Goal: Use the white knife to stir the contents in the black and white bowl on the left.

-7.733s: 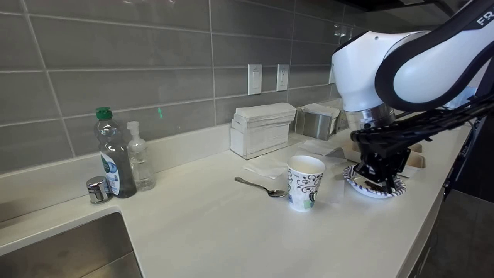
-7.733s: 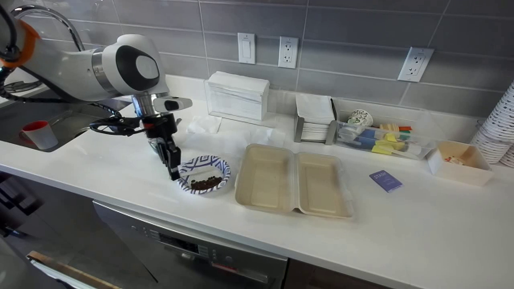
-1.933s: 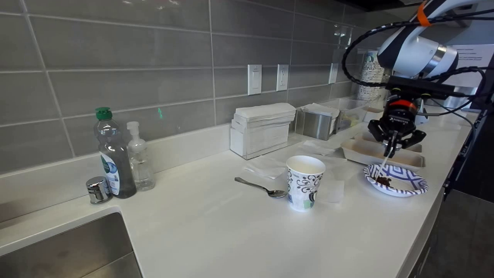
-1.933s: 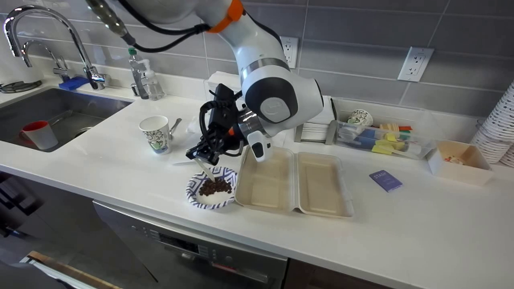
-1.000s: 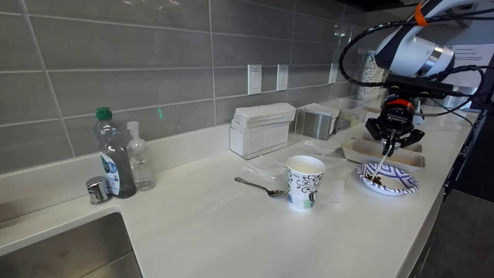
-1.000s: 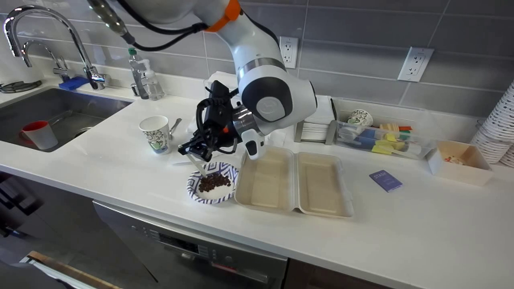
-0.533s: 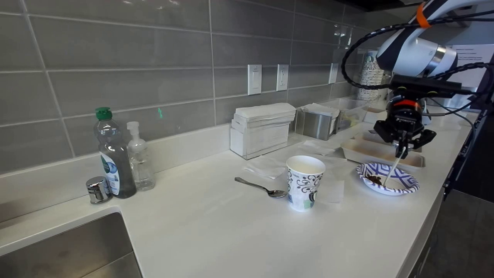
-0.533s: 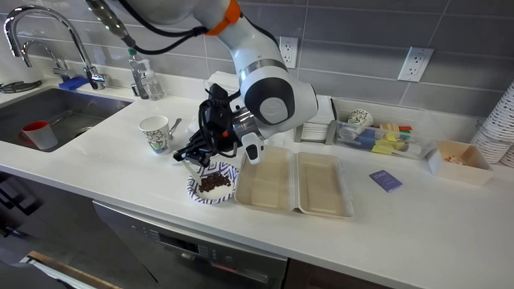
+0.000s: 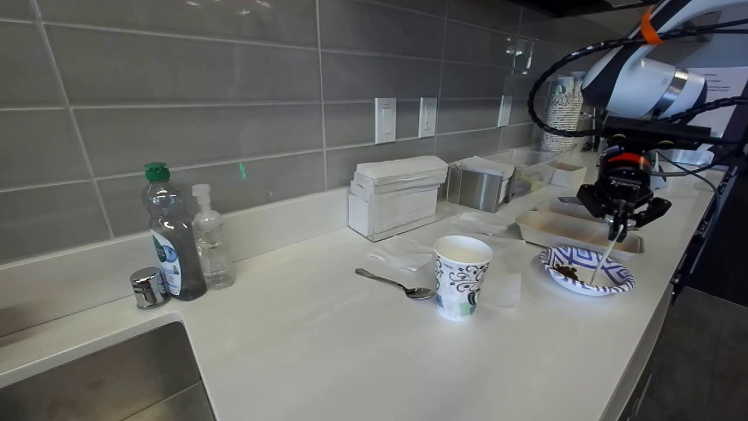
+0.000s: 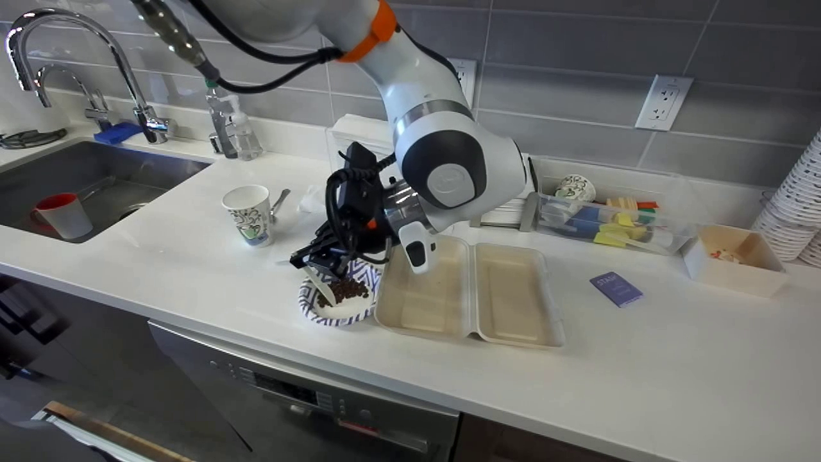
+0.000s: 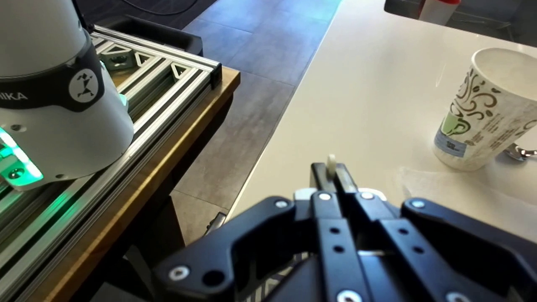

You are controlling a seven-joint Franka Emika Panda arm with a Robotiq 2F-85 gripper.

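The black and white bowl (image 9: 586,254) sits on the counter in both exterior views, its rim dark-patterned. Small dark brown pieces (image 10: 349,289) are heaped on one side of its white base. My gripper (image 9: 619,231) hangs just above the bowl, shut on the white knife (image 9: 605,257). The knife slants down, and its lower end reaches inside the bowl beside the brown pieces. In the wrist view only a pale end of the knife (image 11: 331,165) pokes up between the fingertips; the bowl is mostly hidden beneath the gripper.
An open beige takeout box (image 10: 513,295) stands right beside the bowl. A tall patterned paper cup (image 9: 461,280) and a metal spoon (image 9: 383,279) are toward the sink (image 10: 102,173). Napkin stacks (image 9: 397,199) line the wall. The counter's front edge runs close by the bowl.
Over the last second my gripper has swept the knife across the bowl toward the counter's front edge, away from the brown pieces' far side. A moment before that, the bowl itself slid slightly.
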